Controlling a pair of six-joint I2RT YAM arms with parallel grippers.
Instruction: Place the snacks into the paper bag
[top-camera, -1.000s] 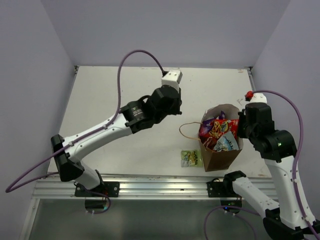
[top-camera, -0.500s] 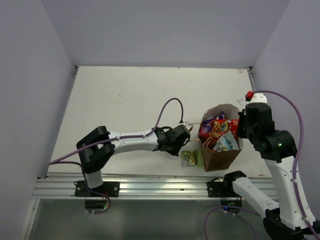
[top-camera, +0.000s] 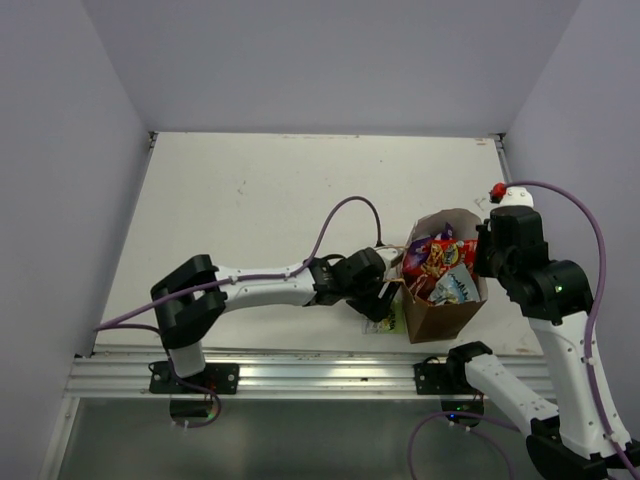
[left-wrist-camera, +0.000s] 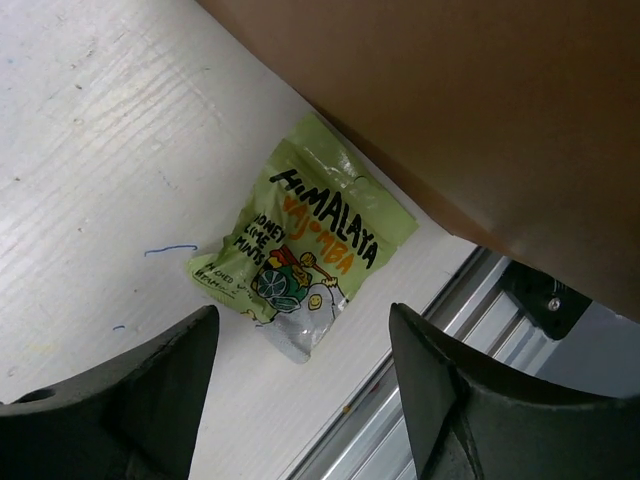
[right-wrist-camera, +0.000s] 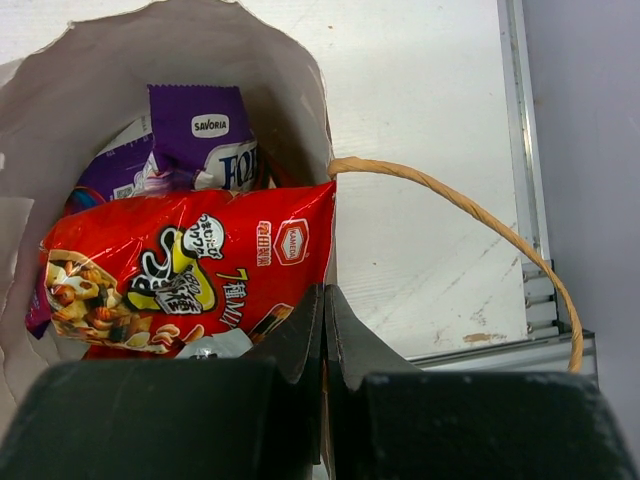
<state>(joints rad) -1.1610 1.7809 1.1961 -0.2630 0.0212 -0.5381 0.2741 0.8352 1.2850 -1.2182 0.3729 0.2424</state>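
Two arms working, both ends at the near right of the table (top-camera: 250, 200).

Left arm: lies low and long. Upper link is folded back over its base, forearm runs right along the near edge, wrist is bent downward. My left gripper (top-camera: 385, 307) points at the table top just left of the paper bag (top-camera: 440, 322). Jaws stand wide apart, gripping nothing. From the wrist, the green packet (left-wrist-camera: 300, 250) lies flat on the white top, centred under the gap, with one finger (left-wrist-camera: 140, 400) off to each side and clear of it. The packet sits just beside the bag's brown wall and near the metal rail (top-camera: 300, 372) at the table's near edge. Whether its corner touches the bag, I can't tell.

Right arm: rises from its base on the near side of the bag, elbow high, wrist tipped over onto the bag's right rim. My right gripper (right-wrist-camera: 322, 305) has its jaws pressed together. The rim of the paper runs down into the seam between them, so I have the rim pinched.

Bag: upright, mouth open. Inside, a red packet (right-wrist-camera: 190, 270) lies across the top and a purple packet (right-wrist-camera: 200, 140) stands upright behind it. A pale blue packet (top-camera: 456, 285) shows from overhead. One tan handle (right-wrist-camera: 470, 220) loops out from the rim beside my closed fingers.
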